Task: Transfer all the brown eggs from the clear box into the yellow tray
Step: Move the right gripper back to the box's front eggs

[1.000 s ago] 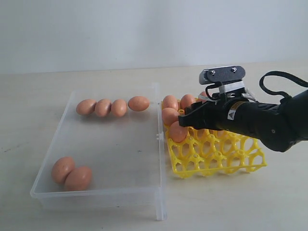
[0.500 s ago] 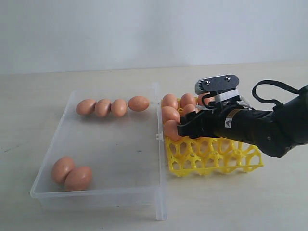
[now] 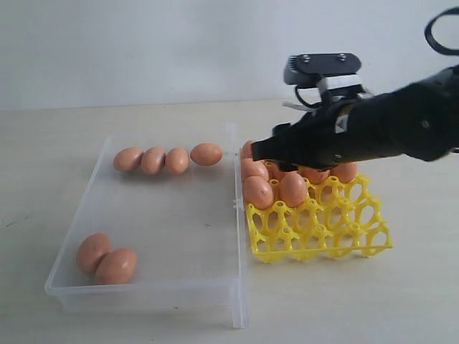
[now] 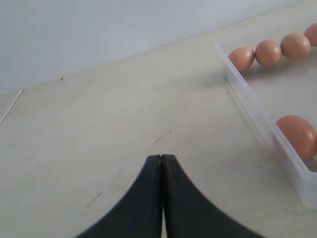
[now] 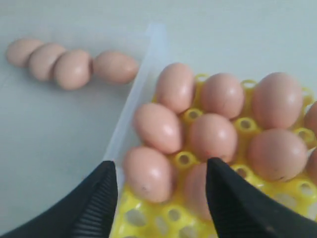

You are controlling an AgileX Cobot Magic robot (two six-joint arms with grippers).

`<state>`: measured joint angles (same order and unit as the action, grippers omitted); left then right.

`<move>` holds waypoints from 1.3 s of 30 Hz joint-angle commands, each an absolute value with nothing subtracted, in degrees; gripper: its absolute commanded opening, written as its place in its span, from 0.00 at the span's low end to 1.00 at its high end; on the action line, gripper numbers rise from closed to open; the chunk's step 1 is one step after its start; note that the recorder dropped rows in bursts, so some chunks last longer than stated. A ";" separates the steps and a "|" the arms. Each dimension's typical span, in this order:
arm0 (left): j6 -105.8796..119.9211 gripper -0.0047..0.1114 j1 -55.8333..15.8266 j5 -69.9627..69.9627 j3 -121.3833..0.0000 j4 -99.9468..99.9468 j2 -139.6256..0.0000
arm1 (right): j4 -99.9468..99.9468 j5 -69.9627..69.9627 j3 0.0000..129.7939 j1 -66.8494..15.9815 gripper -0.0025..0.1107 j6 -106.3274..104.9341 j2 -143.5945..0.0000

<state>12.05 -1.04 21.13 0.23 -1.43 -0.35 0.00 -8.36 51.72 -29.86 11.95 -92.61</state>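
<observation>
Your right hand (image 3: 278, 153) hangs just over the left side of the yellow tray (image 3: 323, 240), fingers apart and holding nothing, so the first risk is right under you. The seated brown eggs (image 3: 257, 192) at centre frame stand proud of their cells. A low sweep left toward the clear box (image 3: 236, 236) could clip one, or catch a post and drag the light tray across the desk (image 3: 373, 301). Lift before crossing the box wall, which is transparent and easy to misjudge. Six eggs lie in the box: a row of four (image 3: 153, 160) at upper left, packed close, and a pair (image 3: 117, 265) at lower left, touching each other and near the left wall. Closing on one may send its neighbour rolling, and at the pair a finger may strike the wall. Your left hand (image 4: 162, 166), fingers pressed together on nothing, sits over bare desk beside the box.
</observation>
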 commanded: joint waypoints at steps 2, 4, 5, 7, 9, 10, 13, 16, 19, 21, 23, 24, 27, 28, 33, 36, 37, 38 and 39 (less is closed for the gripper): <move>11.75 0.04 -1.15 20.68 0.00 -1.43 0.00 | -26.34 -25.21 63.37 -40.65 0.52 -10.26 -99.40; 11.75 0.04 -1.15 20.68 0.00 -1.43 0.00 | -31.76 -27.86 69.23 -43.79 0.52 -10.56 -105.58; 11.75 0.04 -1.15 20.68 0.00 -1.43 0.00 | -32.13 -29.12 72.33 -44.93 0.52 -10.56 -108.30; 11.75 0.04 -1.15 20.68 0.00 -1.43 0.00 | -32.53 -34.84 79.09 -46.38 0.54 -7.28 -114.95; 11.75 0.04 -1.15 20.68 0.00 -1.43 0.00 | -32.85 -38.71 84.24 -47.15 0.60 -1.79 -119.50; 11.75 0.04 -1.15 20.68 0.00 -1.43 0.00 | -32.85 -40.12 85.97 -47.25 0.61 0.00 -120.93; 11.75 0.04 -1.15 20.68 0.00 -1.43 0.00 | -32.96 -40.66 89.10 -47.68 0.61 3.45 -123.71; 11.75 0.04 -1.15 20.68 0.00 -1.43 0.00 | -32.88 -40.66 90.19 -47.93 0.61 6.06 -125.98; 11.75 0.04 -1.15 20.68 0.00 -1.43 0.00 | -32.63 -39.26 90.32 -47.93 0.61 6.17 -127.86; 11.75 0.04 -1.15 20.68 0.00 -1.43 0.00 | -32.63 -39.28 90.93 -47.93 0.61 6.61 -128.99; 11.75 0.04 -1.15 20.68 0.00 -1.43 0.00 | -32.63 -39.28 92.19 -47.93 0.61 6.61 -130.06; 11.75 0.04 -1.15 20.68 0.00 -1.43 0.00 | -32.63 -39.01 92.77 -47.93 0.61 6.61 -130.62; 11.75 0.04 -1.15 20.68 0.00 -1.43 0.00 | -32.63 -39.00 93.86 -47.93 0.50 6.73 -131.08; 11.75 0.04 -1.15 20.68 0.00 -1.43 0.00 | -32.36 -39.00 94.09 -47.93 0.43 6.73 -131.08; 11.75 0.04 -1.15 20.68 0.00 -1.43 0.00 | -28.65 -39.92 94.10 -47.93 0.05 7.05 -130.41; 11.75 0.04 -1.15 20.68 0.00 -1.43 0.00 | -22.48 -38.59 93.17 -47.93 0.02 7.05 -128.13; 11.75 0.04 -1.15 20.68 0.00 -1.43 0.00 | -19.52 -36.69 91.94 -47.93 0.02 7.18 -126.70; 11.75 0.04 -1.15 20.68 0.00 -1.43 0.00 | -16.90 -34.03 90.54 -47.93 0.02 7.61 -125.21; 11.75 0.04 -1.15 20.68 0.00 -1.43 0.00 | -13.78 -30.82 88.26 -47.93 0.02 7.74 -123.05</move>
